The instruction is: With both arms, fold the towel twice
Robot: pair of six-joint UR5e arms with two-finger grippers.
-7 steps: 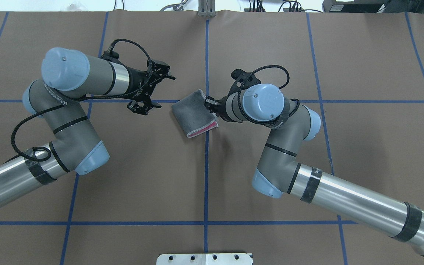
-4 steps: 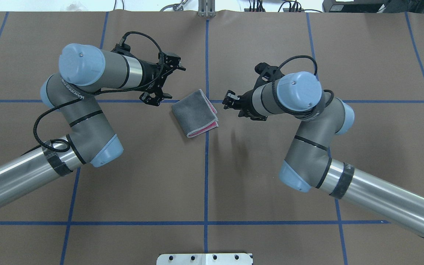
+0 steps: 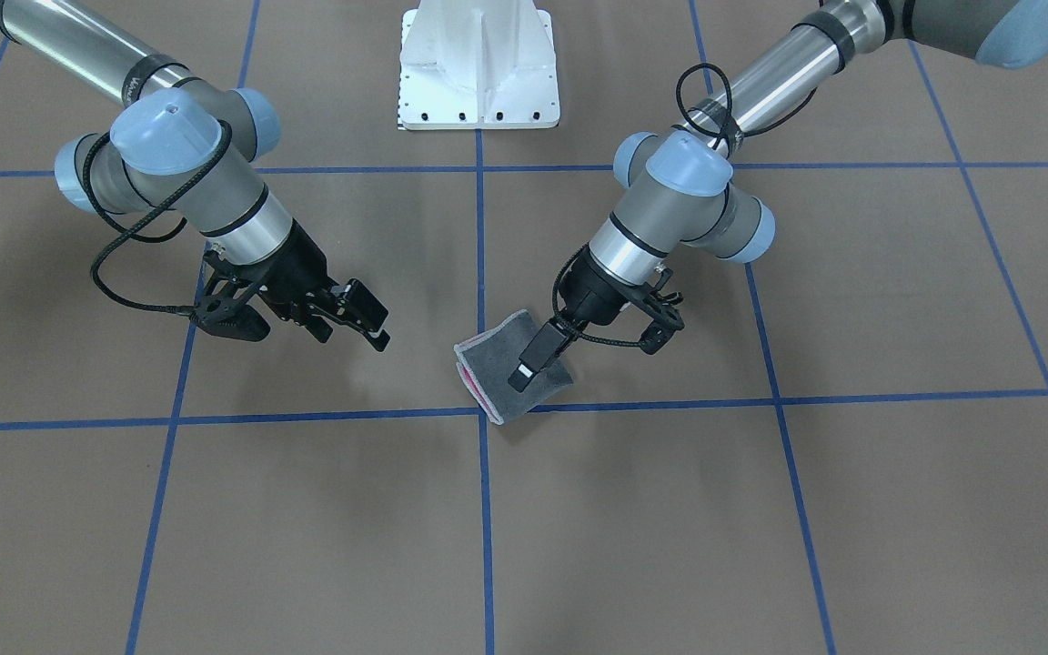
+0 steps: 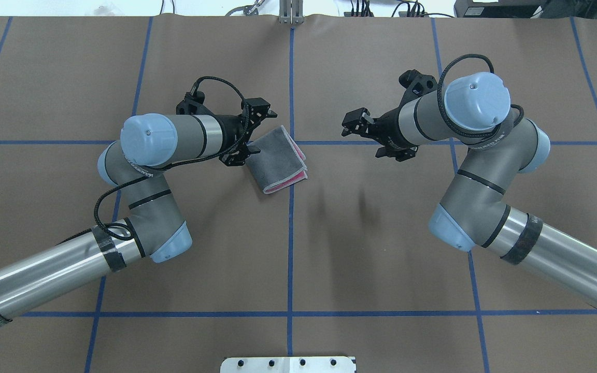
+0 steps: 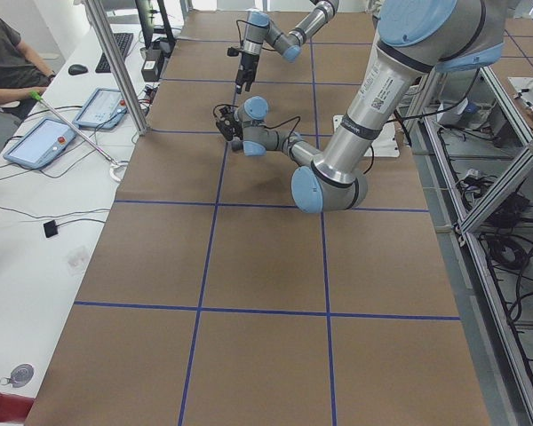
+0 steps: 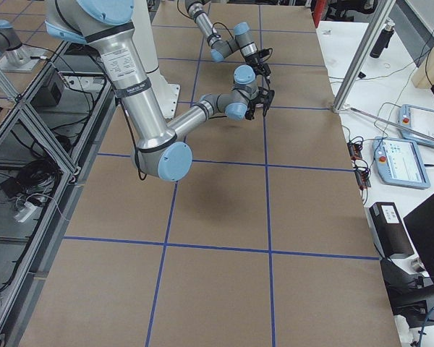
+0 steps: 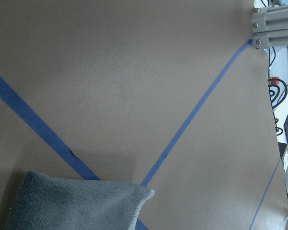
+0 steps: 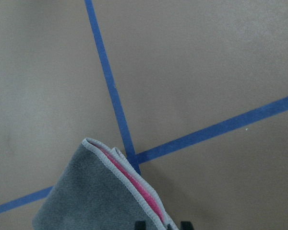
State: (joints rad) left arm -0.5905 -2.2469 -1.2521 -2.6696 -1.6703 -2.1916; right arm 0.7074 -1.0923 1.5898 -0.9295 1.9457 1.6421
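Note:
The towel (image 4: 275, 160) lies folded on the table's middle, dark grey face up, with pink showing along its right and near edges. It also shows in the front view (image 3: 498, 368), the left wrist view (image 7: 72, 203) and the right wrist view (image 8: 86, 191). My left gripper (image 4: 258, 132) is open and empty, hovering at the towel's left far edge. One of its fingers (image 3: 531, 362) shows in front of the towel. My right gripper (image 4: 353, 122) is open and empty, well to the right of the towel and apart from it.
The table is covered in brown paper (image 4: 298, 248) with a blue tape grid. The white bolted pedestal (image 3: 478, 64) stands at the robot's side of the table. An operator (image 5: 9, 53) sits at a side bench with tablets.
My right gripper has drawn back to the right, away from the towel's right edge. My left gripper has moved right, up to the towel's left edge. The towel lies where it was.

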